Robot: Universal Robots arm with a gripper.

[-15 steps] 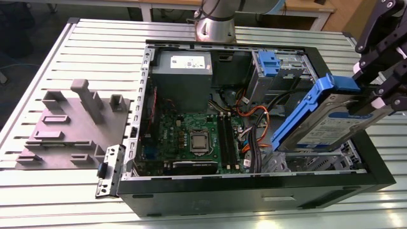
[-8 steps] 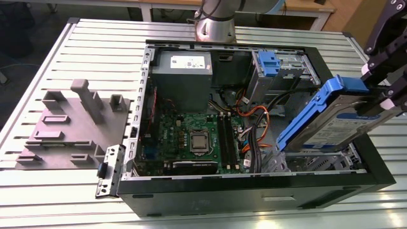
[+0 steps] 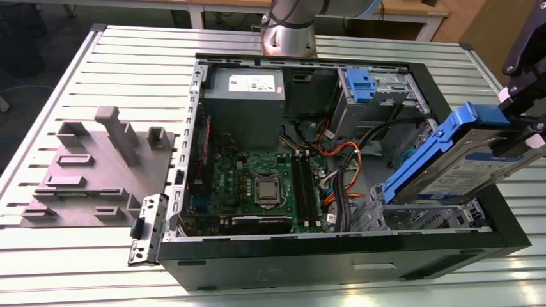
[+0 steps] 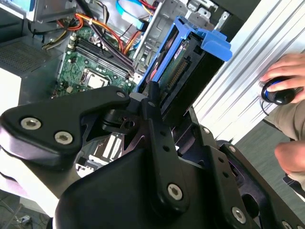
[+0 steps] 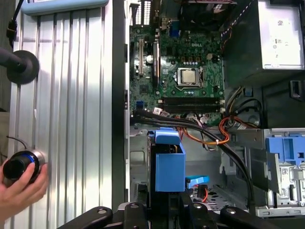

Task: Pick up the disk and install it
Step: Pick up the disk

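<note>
In the exterior view, an open computer case (image 3: pixel 341 256) lies on the ribbed metal desk (image 3: pixel 85 256) and takes the middle of the frame. At the exterior view's right edge, a little above the middle, the black end effector (image 3: pixel 520 133) is closed on the upper end of the disk (image 3: pixel 461 163). The disk hangs in the air, tilted, with its lower end toward the metal cage in the lower right corner of the case. Whether it touches the cage, I cannot tell. Inside the case I see the green main board (image 3: pixel 256 185) in the centre and the grey power supply box (image 3: pixel 243 96) above it in the frame. On the exterior view's left, a grey plastic holder (image 3: pixel 94 173) sits on the desk, apart from the case.

In the second wrist view, the black end effector (image 4: pixel 155 102) clamps the near end of the disk (image 4: pixel 183 57), and the blue frame of the disk points away from the camera. The main board (image 4: pixel 90 67) lies beside it, deeper in the case. A person's hand (image 4: pixel 286 76) rests on a small black and blue thing (image 4: pixel 279 94) at the edge of the desk (image 4: pixel 248 71).

In the first wrist view, the disk (image 5: pixel 169 162) is seen edge-on, gripped by the end effector (image 5: pixel 164 212), close to the orange and black cables (image 5: pixel 214 136). The hand (image 5: pixel 24 188) holds the black and blue thing (image 5: pixel 19 167) on the desk (image 5: pixel 71 119).
</note>
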